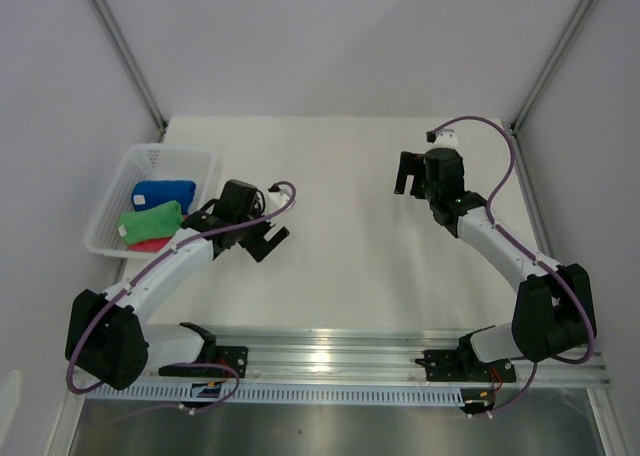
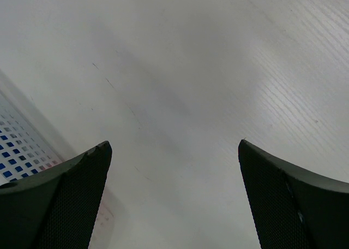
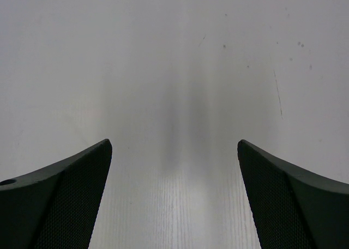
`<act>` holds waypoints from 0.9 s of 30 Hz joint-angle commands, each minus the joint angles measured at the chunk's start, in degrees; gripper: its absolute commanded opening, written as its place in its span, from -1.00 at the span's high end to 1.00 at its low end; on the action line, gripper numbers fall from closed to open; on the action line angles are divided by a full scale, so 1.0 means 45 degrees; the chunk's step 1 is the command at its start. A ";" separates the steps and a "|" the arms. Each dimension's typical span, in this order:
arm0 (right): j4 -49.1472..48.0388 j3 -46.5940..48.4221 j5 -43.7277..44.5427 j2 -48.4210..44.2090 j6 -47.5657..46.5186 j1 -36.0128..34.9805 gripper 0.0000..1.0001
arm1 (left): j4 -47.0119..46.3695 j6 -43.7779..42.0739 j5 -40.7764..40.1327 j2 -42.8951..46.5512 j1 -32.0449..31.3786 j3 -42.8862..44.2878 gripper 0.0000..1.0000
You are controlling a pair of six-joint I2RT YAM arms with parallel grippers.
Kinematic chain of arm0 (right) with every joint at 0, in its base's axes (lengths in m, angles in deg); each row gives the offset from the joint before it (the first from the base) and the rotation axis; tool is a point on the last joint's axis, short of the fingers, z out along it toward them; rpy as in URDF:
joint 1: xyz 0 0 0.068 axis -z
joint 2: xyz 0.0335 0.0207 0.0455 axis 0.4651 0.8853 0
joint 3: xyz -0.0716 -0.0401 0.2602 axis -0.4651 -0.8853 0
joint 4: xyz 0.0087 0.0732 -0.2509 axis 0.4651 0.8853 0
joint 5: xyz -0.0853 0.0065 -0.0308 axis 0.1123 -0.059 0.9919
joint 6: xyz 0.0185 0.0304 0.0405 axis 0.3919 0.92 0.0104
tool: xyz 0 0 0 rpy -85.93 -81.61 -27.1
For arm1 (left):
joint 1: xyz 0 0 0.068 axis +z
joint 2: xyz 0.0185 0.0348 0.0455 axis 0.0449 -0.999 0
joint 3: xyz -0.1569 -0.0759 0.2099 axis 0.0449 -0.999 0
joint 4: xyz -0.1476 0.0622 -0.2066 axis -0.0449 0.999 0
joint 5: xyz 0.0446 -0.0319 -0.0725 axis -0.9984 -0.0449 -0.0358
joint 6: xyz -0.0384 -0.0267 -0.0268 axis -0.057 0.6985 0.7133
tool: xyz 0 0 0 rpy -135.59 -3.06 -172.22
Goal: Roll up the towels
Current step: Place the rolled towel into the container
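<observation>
In the basket (image 1: 205,161): I saw the blue towel (image 1: 165,193), green towel (image 1: 150,219) and pink towel (image 1: 150,244) bunched far to near, each lying roughly left-to-right.
Left gripper (image 1: 268,242): fingers spread wide, empty, just right of the basket; the towels lay to its left.
Right gripper (image 1: 410,181): also wide, holding nothing, well apart across the table (image 1: 340,176).
Nearer arm: left, I judged.

You see a royal blue towel (image 1: 165,193), a bright green towel (image 1: 150,219), a pink-red towel (image 1: 150,244), a white basket (image 1: 160,159) gridded with small holes, a plain white table (image 1: 340,226)
</observation>
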 commanded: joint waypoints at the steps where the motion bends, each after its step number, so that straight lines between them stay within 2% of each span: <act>1: -0.0064 0.0500 0.0145 0.0073 0.0212 -0.0006 -0.99 | -0.0175 0.0172 0.0303 0.0306 -0.0168 0.0256 -0.99; 17: -0.0044 0.0461 0.0184 0.0112 0.0193 -0.0006 -0.99 | -0.0136 0.0035 0.0419 0.0364 -0.0266 0.0022 -0.99; 21: 0.0112 0.0519 0.0224 0.0073 0.0115 -0.0006 -0.99 | -0.0388 0.0483 0.0439 0.1318 -0.0421 -0.0757 -0.99; 23: 0.0151 0.0559 0.0243 0.0034 -0.0080 -0.0025 -0.99 | -0.0351 0.0484 0.0323 0.2214 -0.0772 -0.1519 -0.99; 25: 0.0132 0.0637 0.0301 0.0034 -0.0236 -0.0025 -0.99 | -0.0194 0.0523 -0.0379 0.2531 -0.1649 -0.2451 -0.99; 27: 0.0074 0.0695 0.0302 0.0112 -0.0295 -0.0006 -0.99 | -0.0427 0.0504 -0.0362 0.3213 -0.2429 -0.3080 -0.99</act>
